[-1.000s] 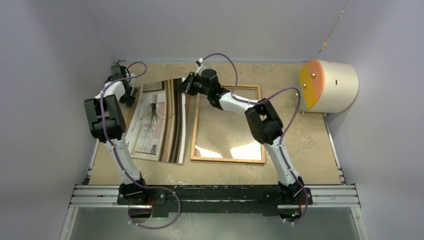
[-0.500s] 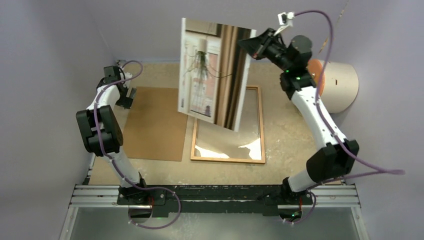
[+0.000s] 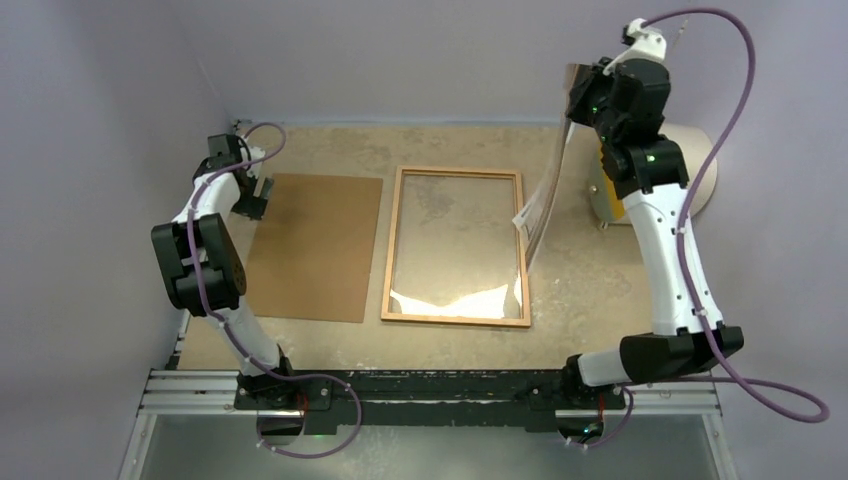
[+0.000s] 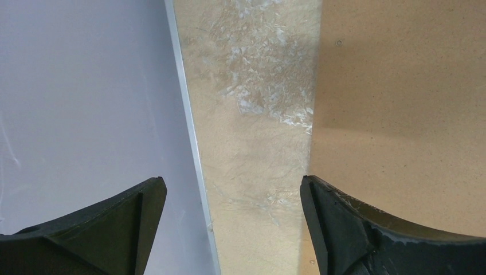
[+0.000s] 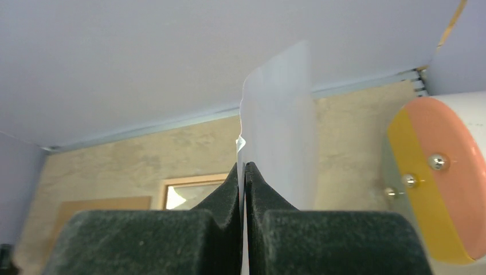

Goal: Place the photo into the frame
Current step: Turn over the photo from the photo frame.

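Well, the photo [image 3: 545,195] hung nearly edge-on over the right rail of the frame [image 3: 391,245], its long side running down toward me, pinched at the top by my right gripper [image 3: 588,95] with fingers pressed together on the sheet. The frame lay flat down-left of that claw, long axis away from me, so I judged the right arm should lay the print over leftward, minding the drum [image 3: 690,160] close behind. My left gripper [image 3: 255,200] stood spread, empty, by the far left corner of the backing board [image 3: 315,245]
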